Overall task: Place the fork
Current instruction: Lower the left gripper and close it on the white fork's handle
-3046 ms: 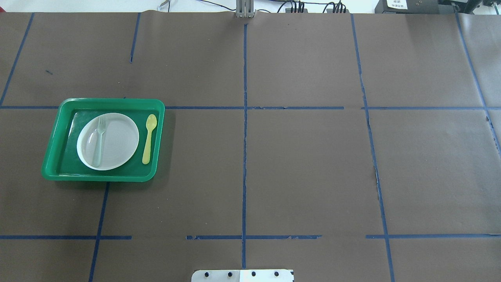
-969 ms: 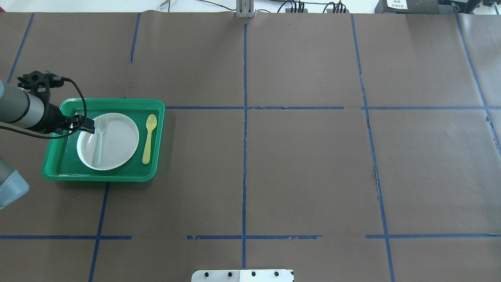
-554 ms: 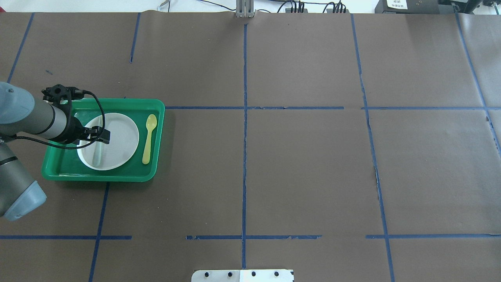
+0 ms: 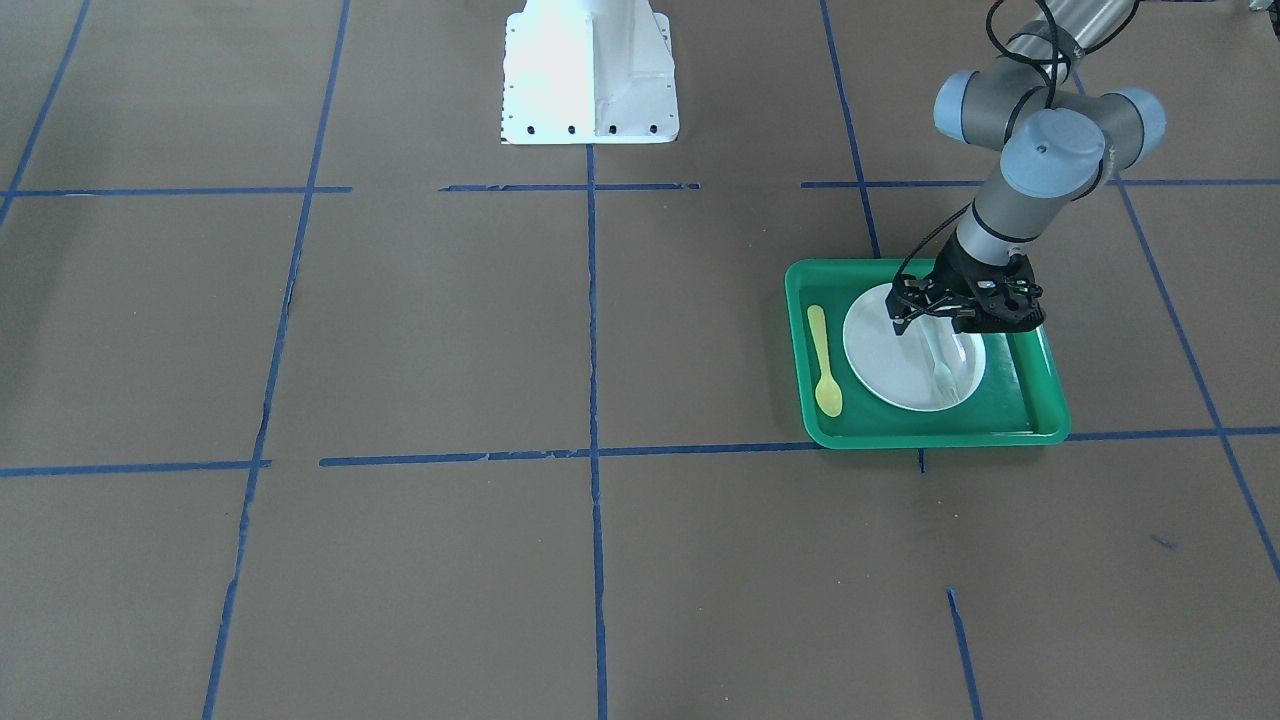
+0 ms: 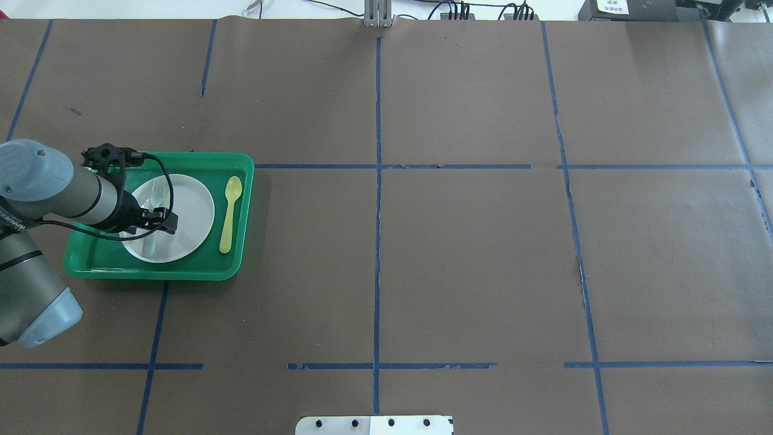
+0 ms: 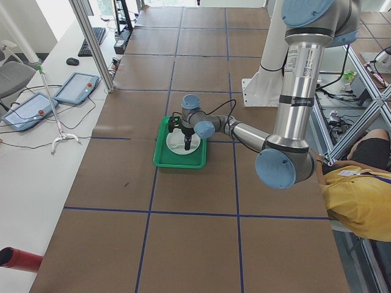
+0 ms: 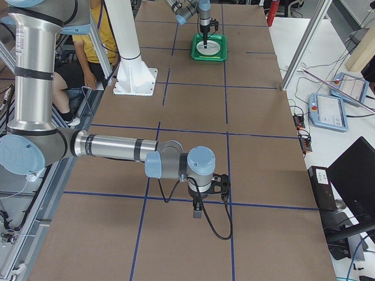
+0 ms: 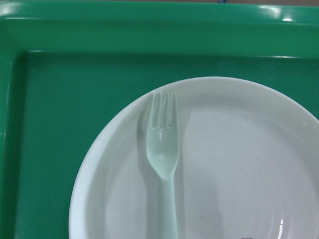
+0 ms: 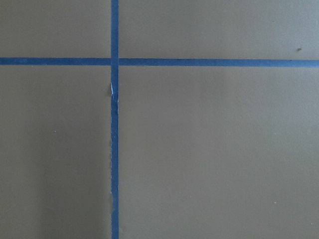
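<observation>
The pale translucent fork point(image 5: 156, 191) lies on the left half of a white plate point(image 5: 192, 211) in a green tray point(image 5: 181, 269), tines toward the far side. It fills the left wrist view point(image 8: 163, 159), and its tines show in the front view point(image 4: 942, 372). My left gripper point(image 5: 158, 222) hangs just above the fork's handle over the plate point(image 4: 880, 352). Its jaws look apart and hold nothing. My right gripper point(image 7: 198, 212) shows only in the right side view, low over bare table, and I cannot tell whether it is open or shut.
A yellow spoon point(image 5: 229, 214) lies in the tray to the right of the plate, but to its left in the front view point(image 4: 823, 362). The tray point(image 4: 930, 433) has a raised rim. The robot's white base point(image 4: 588, 70) stands at the table's near edge. Brown paper with blue tape lines covers the table.
My left arm has come in from the left and moved over the tray and plate, now covering the fork's handle. The fork, plate and spoon have not moved.
</observation>
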